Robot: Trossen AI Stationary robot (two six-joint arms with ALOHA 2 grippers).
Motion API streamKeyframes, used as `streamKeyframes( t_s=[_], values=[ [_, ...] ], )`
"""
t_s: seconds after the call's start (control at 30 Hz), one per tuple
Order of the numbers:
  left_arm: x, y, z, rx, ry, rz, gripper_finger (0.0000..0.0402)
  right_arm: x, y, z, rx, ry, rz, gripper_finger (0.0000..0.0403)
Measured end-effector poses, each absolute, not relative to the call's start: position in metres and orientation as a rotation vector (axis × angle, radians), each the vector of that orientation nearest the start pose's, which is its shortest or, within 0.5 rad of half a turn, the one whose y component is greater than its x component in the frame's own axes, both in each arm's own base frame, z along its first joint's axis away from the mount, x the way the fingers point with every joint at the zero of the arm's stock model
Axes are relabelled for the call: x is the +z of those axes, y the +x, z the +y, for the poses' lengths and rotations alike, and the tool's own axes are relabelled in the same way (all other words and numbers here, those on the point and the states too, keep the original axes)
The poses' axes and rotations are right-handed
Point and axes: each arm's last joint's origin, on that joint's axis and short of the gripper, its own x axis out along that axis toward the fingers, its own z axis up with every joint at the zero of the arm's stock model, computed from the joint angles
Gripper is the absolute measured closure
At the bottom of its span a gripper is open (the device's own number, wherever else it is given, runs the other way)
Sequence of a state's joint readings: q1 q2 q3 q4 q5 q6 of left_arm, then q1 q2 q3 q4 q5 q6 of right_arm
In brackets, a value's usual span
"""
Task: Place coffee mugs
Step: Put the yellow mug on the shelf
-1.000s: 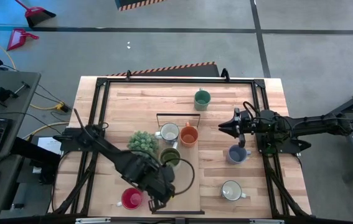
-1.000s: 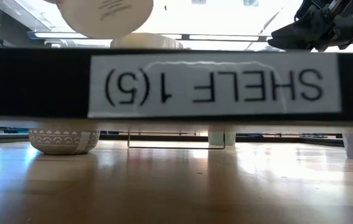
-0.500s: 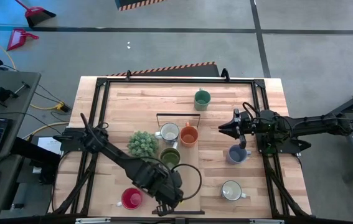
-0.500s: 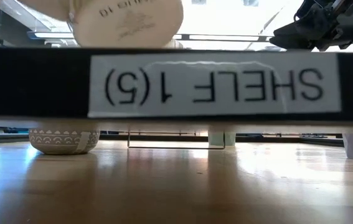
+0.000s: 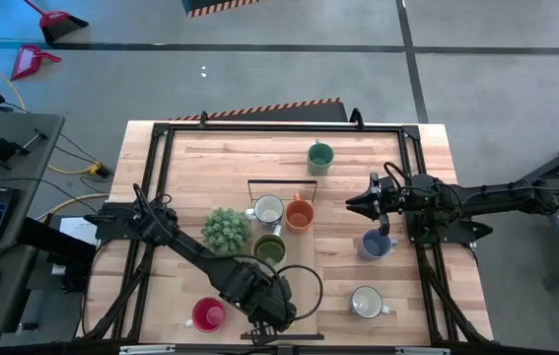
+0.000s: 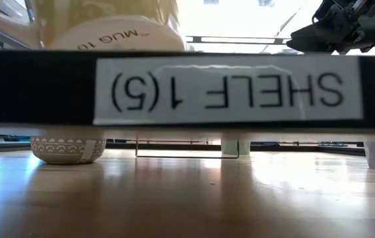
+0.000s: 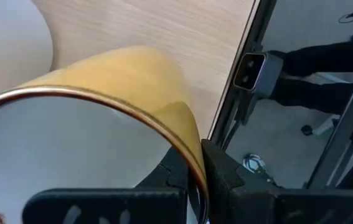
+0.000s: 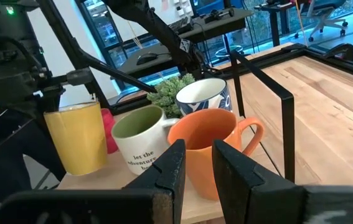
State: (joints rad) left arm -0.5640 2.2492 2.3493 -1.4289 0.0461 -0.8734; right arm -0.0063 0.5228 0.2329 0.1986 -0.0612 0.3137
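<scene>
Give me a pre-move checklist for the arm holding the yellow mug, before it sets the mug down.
1. Grip: left pincer is shut on the rim of the yellow mug: ok.
2. Mug upright, judged from the right wrist view: ok.
3. Mug base lifted off the table: ok.
4. Neighbours: red mug and white mug both sit apart from the left pincer: ok.
5. Right pincer is open and empty, far off by the orange mug: ok.
</scene>
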Motion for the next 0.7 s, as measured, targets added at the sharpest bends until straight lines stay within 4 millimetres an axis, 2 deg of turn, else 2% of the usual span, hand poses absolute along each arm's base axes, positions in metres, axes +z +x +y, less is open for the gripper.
streamKeyframes(
  t_s=[0.7],
  values=[
    [0.2929,0.3755,-0.2389,0.121,-0.373,1.448,0.0394,0.214,0.1394,0.0017,0.066,0.318,0.103,0.0336]
  ],
)
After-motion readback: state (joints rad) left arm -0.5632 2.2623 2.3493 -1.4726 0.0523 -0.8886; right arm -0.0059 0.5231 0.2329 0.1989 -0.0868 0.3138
